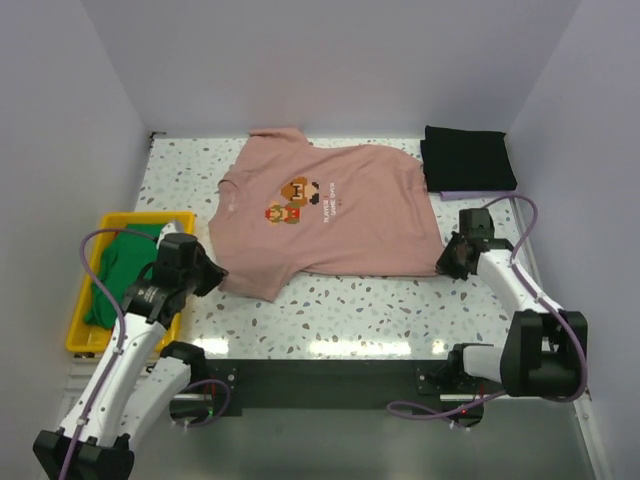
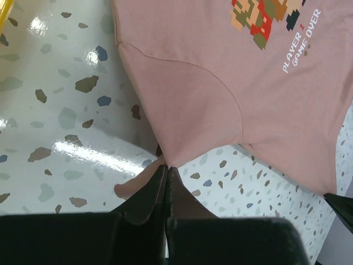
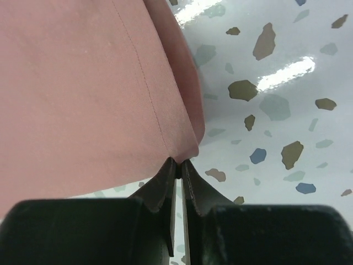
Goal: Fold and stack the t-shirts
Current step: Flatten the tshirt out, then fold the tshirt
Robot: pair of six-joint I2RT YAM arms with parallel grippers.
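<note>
Pink t-shirt [image 1: 330,210] lay spread flat, print up, across middle of speckled desk [image 1: 380,300]; collar toward left, hem toward right. Left claw [image 2: 167,170] was clenched on sleeve tip at shirt's near-left corner, fabric drawn to a point in the grip. Right claw [image 3: 179,163] was clenched on hem corner at shirt's near-right. Folded black shirt [image 1: 468,158] sat at desk's far-right corner, just beside pink one. Green garment [image 1: 112,270] lay bunched in yellow bin [image 1: 78,320] at left edge.

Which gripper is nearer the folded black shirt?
Right. The right gripper sits just short of the black shirt; the left gripper is far across, by the yellow bin.
</note>
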